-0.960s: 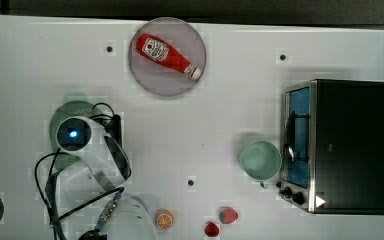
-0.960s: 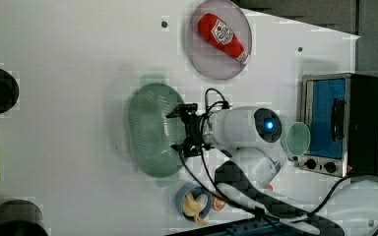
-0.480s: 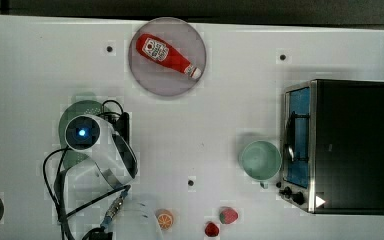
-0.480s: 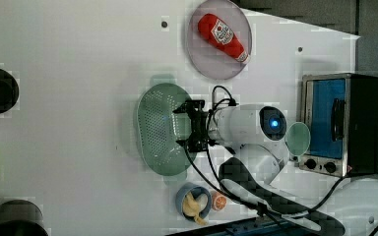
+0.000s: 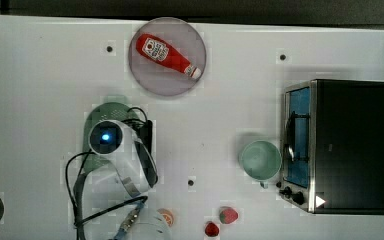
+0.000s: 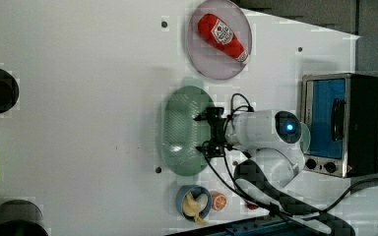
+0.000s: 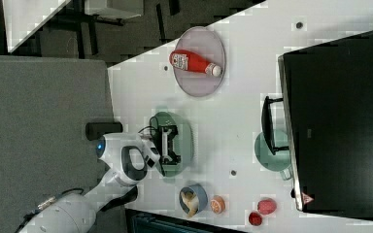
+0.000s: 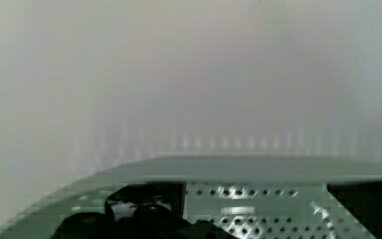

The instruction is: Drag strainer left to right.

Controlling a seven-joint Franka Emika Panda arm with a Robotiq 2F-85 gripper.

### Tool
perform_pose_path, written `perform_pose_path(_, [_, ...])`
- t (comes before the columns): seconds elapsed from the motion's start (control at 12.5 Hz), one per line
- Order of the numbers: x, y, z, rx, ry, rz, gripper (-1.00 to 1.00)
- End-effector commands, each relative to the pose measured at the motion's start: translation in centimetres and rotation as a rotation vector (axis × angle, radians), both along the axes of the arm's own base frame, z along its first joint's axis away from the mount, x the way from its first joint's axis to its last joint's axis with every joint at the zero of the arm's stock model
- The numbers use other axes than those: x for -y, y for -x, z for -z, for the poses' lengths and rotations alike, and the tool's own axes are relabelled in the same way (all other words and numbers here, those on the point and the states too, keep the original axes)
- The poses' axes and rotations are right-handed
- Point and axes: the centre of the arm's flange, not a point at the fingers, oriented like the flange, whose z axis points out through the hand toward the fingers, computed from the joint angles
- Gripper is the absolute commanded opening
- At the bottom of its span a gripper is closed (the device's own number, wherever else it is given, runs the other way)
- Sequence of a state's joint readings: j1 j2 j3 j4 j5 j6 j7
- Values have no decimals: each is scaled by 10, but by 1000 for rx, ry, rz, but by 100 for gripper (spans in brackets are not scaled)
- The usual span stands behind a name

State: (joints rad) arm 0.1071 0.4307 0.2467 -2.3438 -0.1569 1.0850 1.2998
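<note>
Robot arm's black gripper (image 6: 203,132), fingers spread wide, reaches into the pale mint-green perforated plastic strainer (image 6: 179,130) on the white table (image 6: 78,123).

The top view hangs straight above the table (image 5: 40,60), far enough to take in nearly all of it, oven (image 5: 347,145) at the top view's right. The left view also looks down, steeply, from a bit nearer, and is rolled sideways. The right view stands further back, tilted, catching floor past the table's edge. All three share the plate (image 6: 220,42), strainer (image 6: 182,130), arm (image 7: 121,162) and oven (image 6: 342,123). The wrist view sits very close, seemingly just over the strainer's (image 8: 258,199) holed bowl, looking across bare tabletop.
</note>
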Motion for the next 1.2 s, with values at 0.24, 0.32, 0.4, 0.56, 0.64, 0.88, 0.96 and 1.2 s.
perform_pose_path(0.24, [61,-17,-13,24,29,-25,100])
perform_pose_path(0.32, [74,-19,-14,24,36,-30,100])
perform_pose_path(0.4, [86,-20,-13,23,42,-32,100])
perform_pose_path(0.56, [113,-23,-12,20,57,-22,100])
perform_pose_path(0.64, [126,-24,-12,19,65,-14,100])
perform_pose_path(0.88, [161,-24,-12,11,83,-15,100])
perform_pose_path(0.96, [173,-24,-12,10,89,-10,100])
perform_pose_path(1.2, [207,-27,-15,28,102,-28,100])
